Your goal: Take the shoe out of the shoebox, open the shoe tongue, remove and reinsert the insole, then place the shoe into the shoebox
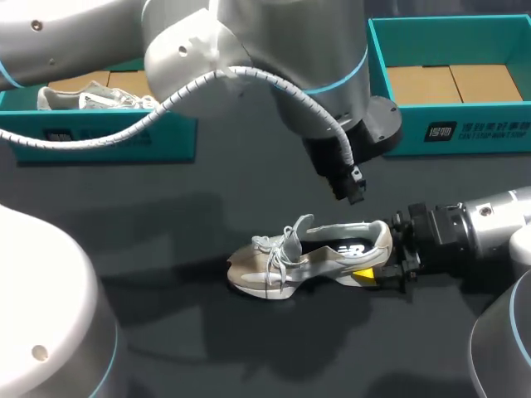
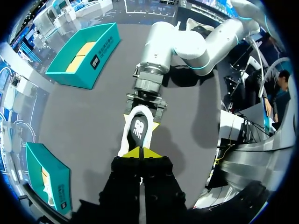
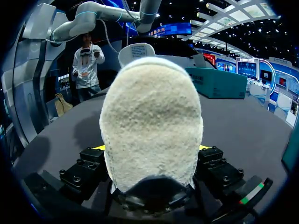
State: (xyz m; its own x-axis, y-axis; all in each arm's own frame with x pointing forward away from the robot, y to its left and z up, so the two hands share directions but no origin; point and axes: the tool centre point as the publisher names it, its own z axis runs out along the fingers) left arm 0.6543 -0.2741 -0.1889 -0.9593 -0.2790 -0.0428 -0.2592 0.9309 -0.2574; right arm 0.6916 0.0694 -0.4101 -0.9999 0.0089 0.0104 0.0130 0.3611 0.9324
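Shoe (image 1: 311,257): toe left, heel clamped in right gripper (image 1: 380,264). Left gripper (image 2: 140,152): above the shoe, tips pinched together, empty. Risk: a tongue pull could twist the heel loose.

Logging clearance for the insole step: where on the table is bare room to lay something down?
Bare table lies between the left shoebox and the toe of the shoe, and on its near side. Crowded at the heel: the right gripper clamps it, the left gripper hangs above.

Beige shoe (image 1: 309,262) upright, toe to L
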